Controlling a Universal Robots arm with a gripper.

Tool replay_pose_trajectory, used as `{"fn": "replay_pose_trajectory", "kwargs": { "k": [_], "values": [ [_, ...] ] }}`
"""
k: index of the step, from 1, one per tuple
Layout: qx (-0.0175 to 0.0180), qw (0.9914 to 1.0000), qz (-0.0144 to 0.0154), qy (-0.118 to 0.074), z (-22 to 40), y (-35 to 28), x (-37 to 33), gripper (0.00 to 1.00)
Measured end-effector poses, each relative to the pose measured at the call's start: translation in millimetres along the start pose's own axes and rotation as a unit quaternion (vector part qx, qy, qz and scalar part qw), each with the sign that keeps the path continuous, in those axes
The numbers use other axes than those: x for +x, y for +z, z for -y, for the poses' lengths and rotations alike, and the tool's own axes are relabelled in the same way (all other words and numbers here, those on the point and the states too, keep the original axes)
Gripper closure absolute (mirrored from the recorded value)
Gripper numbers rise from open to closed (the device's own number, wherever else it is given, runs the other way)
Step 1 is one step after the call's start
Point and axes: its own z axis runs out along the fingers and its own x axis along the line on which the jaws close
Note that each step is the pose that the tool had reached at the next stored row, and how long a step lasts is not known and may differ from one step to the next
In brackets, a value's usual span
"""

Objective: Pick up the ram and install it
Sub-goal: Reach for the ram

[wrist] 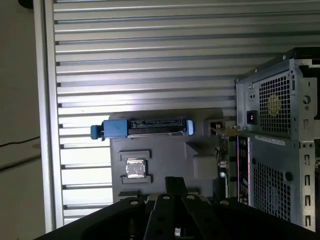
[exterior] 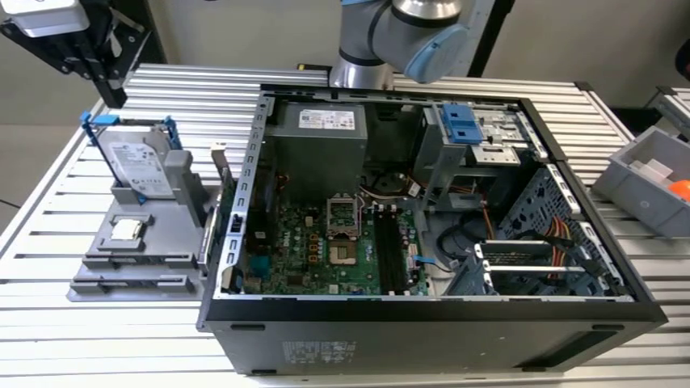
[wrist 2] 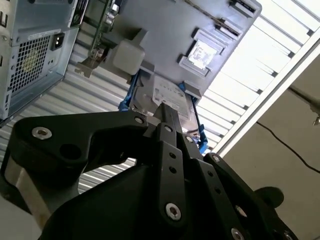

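The ram [exterior: 223, 184] is a thin dark stick lying in slotted supports at the front of a grey holder [exterior: 140, 242] beside the open computer case [exterior: 431, 323]. The second wrist view shows it in the holder, ram [wrist 2: 96, 20], ram [wrist: 220, 155]. My gripper [exterior: 106, 81] hangs high at the exterior view's far left, well above the holder and apart from the ram. In both wrist views its black fingers meet with nothing between them, gripper [wrist 2: 167, 117], gripper [wrist: 175, 184]. Long black memory slots [exterior: 389, 246] lie on the motherboard inside the case.
The holder also carries a silver hard drive in a blue-handled frame [exterior: 140, 166] and a small square silver chip [exterior: 126, 229]. A grey bin [exterior: 647, 182] stands at the exterior view's right. Everything rests on a slatted metal table [exterior: 65, 339].
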Motion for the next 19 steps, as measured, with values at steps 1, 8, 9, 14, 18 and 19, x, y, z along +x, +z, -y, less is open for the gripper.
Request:
{"fn": "replay_pose_trajectory", "kwargs": {
  "k": [1,8,9,14,18,19],
  "values": [
    [0.0,1.0,0.0,0.0,0.0,0.0,0.0,1.0],
    [0.0,1.0,0.0,0.0,2.3,-0.1,0.0,1.0],
    [-0.0001,1.0,0.0001,0.0,3.3,0.0,-0.1,1.0],
    [-0.0001,1.0,0.0,0.0,9.9,-0.4,-0.4,1.0],
    [0.0,1.0,-0.0001,0.0,15.6,-0.8,-0.5,1.0],
    [-0.0001,1.0,0.0,0.0,17.0,-0.8,-0.5,1.0]
  ]
}}
